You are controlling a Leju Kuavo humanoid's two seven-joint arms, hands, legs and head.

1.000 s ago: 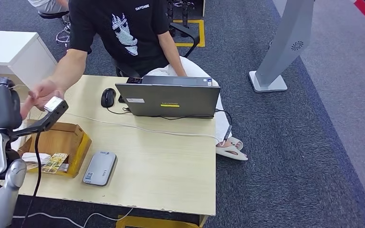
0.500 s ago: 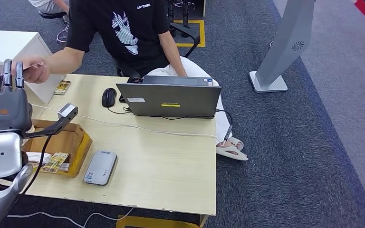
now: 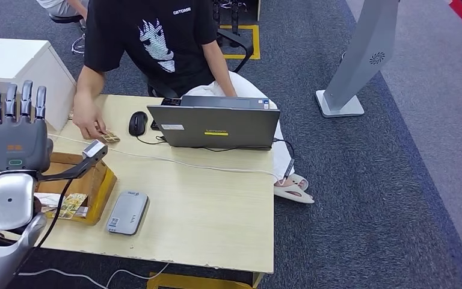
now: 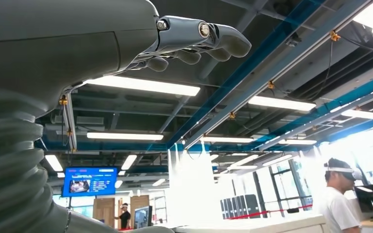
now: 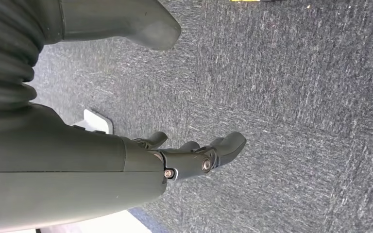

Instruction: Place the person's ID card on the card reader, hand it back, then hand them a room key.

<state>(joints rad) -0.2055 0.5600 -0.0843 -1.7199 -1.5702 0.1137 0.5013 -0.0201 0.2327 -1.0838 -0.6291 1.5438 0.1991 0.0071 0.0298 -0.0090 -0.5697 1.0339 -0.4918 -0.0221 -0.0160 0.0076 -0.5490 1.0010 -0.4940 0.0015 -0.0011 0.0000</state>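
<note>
My left hand (image 3: 17, 129) is raised at the table's left end, fingers straight up and apart, holding nothing; its fingers (image 4: 194, 41) point at the ceiling in the left wrist view. The person's hand (image 3: 89, 123) rests on a small patterned card (image 3: 110, 138) lying on the table beside the mouse. The grey card reader (image 3: 126, 212) lies flat near the front edge with nothing on it. A cardboard box (image 3: 99, 180) beside it holds a patterned card (image 3: 69, 205). My right hand (image 5: 194, 158) hangs over the carpet, fingers loosely bent, holding nothing.
A grey laptop (image 3: 213, 125) and black mouse (image 3: 136, 123) sit at the table's back, with a white cable (image 3: 180, 162) running across the top. A white cabinet (image 3: 18, 60) stands at the left. A grey kiosk stand (image 3: 361, 60) is on the carpet to the right.
The person's hand, raised with a card beside my left hand half a second ago, has dropped to the table onto a patterned card. My left hand has shifted slightly right, fingers opened from curled to upright.
</note>
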